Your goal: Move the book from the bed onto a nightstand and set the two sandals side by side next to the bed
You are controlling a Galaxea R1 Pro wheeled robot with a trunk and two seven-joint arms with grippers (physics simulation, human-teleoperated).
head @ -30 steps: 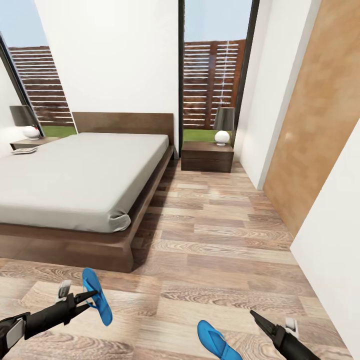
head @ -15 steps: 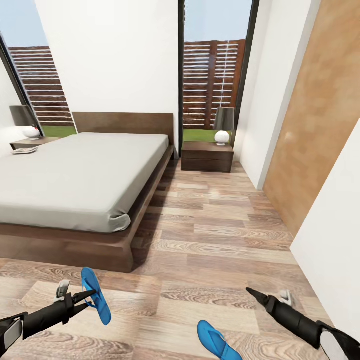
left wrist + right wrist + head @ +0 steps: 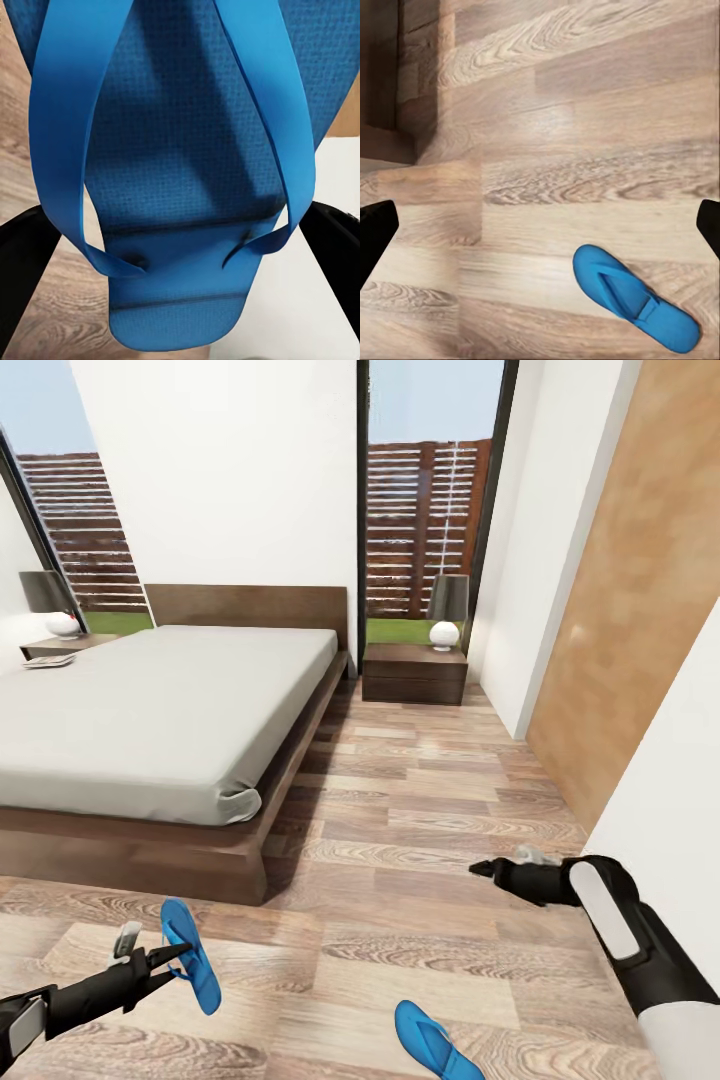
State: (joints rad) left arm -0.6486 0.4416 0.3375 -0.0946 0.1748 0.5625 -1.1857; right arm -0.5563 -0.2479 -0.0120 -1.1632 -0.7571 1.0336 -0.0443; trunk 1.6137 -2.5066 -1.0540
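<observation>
My left gripper (image 3: 183,958) is shut on one blue sandal (image 3: 202,986) and holds it above the floor near the foot corner of the bed (image 3: 150,710). In the left wrist view that sandal (image 3: 187,150) hangs close between the fingers (image 3: 22,277), straps facing the camera. The second sandal (image 3: 432,1042) lies flat on the planks; it is also in the right wrist view (image 3: 630,296). My right gripper (image 3: 478,869) hovers open over the floor, holding nothing. A thin flat item, probably the book (image 3: 48,660), rests on the far left edge of the bed, by the left nightstand (image 3: 62,647).
The other nightstand (image 3: 414,672) with a lamp (image 3: 446,610) stands between the bed and the white wall. A wooden door panel (image 3: 640,610) and a white wall (image 3: 670,820) close in the right side. Wood-plank floor (image 3: 420,800) runs alongside the bed.
My right arm has risen and swung forward, from low by the second sandal to mid-height at the right. The left gripper and its sandal have barely shifted.
</observation>
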